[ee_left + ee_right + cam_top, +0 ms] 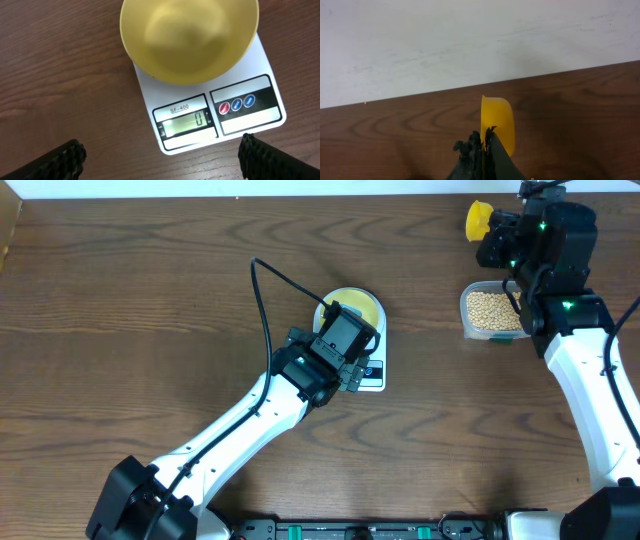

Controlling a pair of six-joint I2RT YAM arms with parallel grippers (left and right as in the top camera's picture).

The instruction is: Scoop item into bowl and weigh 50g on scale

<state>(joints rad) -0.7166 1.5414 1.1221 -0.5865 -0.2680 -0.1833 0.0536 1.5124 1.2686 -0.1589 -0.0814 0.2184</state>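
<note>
The right tool [483, 137], clamped on the yellow scoop [499, 122] at the worktop's [150, 280] far right corner, may spill beans [487, 308] crossing to the bowl [190, 40] on the central scale [240, 120], beneath the wide-open, empty left tool [162, 160].

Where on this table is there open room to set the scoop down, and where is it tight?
Free: the broad wood left of the scale and left arm, and the patch between scale and bean container, widening frontward. Crowded: the far right corner, where the right fingers hold the scoop by the container.
</note>
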